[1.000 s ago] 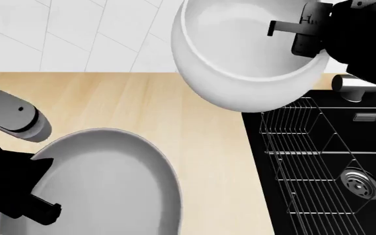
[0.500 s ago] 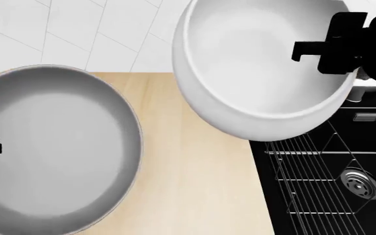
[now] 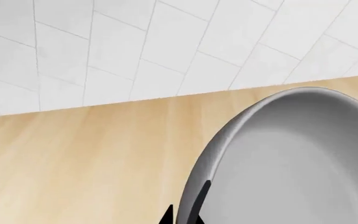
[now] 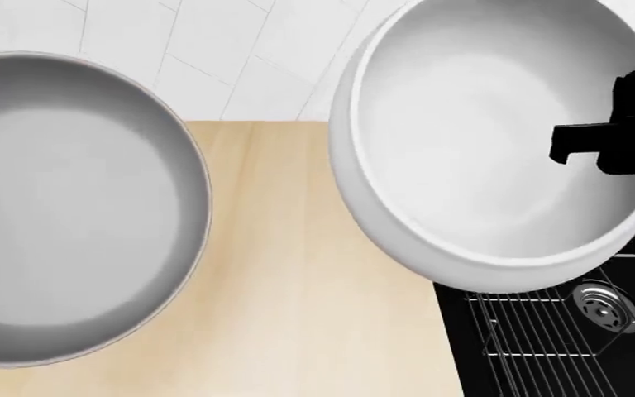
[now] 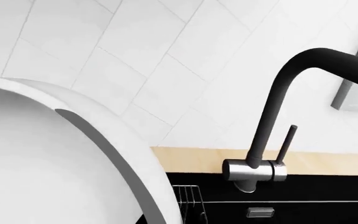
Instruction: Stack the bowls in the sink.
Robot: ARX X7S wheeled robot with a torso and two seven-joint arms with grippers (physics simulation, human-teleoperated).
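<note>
In the head view the grey bowl fills the 9 o'clock side, held up over the wooden counter, its hollow turned to the camera and holding nothing; the left gripper does not show in that view, and in the left wrist view only a dark sliver of one finger lies against the bowl's rim, so the claw seems clamped on the grey bowl, though the other finger is hidden; behind it run the counter and the white tiled wall.

Toward 2 o'clock hangs the white bowl, deeper and glossy, also empty, its lower edge overlapping the far left corner of the sink; the right gripper grips its rim at 3 o'clock, one black finger reaching inside the bowl.

At 5 o'clock the black basin shows the wire dish rack and the round steel drain; no bowl lies in it; the right wrist view adds the dark faucet standing behind the basin.
</note>
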